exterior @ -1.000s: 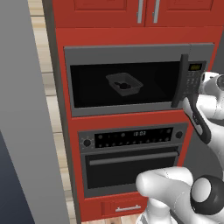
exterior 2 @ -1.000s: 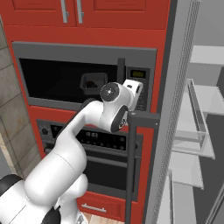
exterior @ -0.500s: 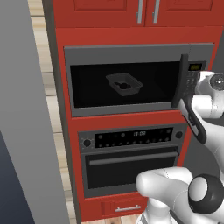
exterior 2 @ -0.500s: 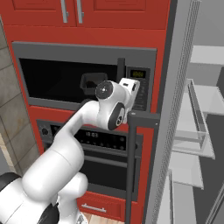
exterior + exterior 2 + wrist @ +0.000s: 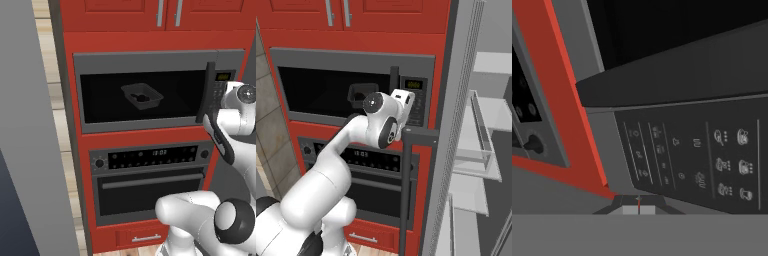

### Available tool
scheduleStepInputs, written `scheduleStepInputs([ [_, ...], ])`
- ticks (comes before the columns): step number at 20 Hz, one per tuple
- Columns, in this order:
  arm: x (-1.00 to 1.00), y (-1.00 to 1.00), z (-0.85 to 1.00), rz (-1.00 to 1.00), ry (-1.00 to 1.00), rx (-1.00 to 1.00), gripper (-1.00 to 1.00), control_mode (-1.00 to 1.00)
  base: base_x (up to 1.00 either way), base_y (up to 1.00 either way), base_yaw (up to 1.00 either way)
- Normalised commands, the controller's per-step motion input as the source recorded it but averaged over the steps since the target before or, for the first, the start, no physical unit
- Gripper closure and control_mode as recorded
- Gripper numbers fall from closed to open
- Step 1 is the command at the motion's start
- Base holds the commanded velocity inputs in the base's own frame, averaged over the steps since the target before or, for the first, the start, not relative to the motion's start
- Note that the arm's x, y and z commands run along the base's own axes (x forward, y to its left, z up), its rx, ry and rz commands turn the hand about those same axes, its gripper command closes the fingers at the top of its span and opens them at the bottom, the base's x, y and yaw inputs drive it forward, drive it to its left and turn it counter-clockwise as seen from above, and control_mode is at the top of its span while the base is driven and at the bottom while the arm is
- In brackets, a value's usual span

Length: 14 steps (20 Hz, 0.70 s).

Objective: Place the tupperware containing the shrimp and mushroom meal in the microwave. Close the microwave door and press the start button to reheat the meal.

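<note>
One tupperware [image 5: 142, 96] behind microwave door [image 5: 145, 90]; claw [image 5: 638, 206] at keypad [image 5: 702, 155], seemingly clenched.

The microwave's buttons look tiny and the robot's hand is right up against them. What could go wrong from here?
Two things, as guesses. The keypad packs many small icons close together, so the hand might press a wrong button instead of start. Also, the black door handle stands right beside the keypad, so the wrist could bump it and nudge open the microwave door, which looks shut, with the tupperware inside. The jaws look shut.
</note>
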Motion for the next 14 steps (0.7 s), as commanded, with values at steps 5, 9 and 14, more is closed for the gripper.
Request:
scheduleStepInputs([
  [5, 0.0, 0.0, 0.0, 0.0, 0.0, 0.0, 1.0, -1.0, 0.0, 0.0, 0.0],
  [9, 0.0, 0.0, -0.03, 0.0, 0.0, 0.0, 1.0, -1.0, 0.0, 0.0, 0.0],
  [14, 0.0, -0.05, -0.16, 0.0, -0.09, 0.0, 1.0, -1.0, 0.0, 0.0, 0.0],
])
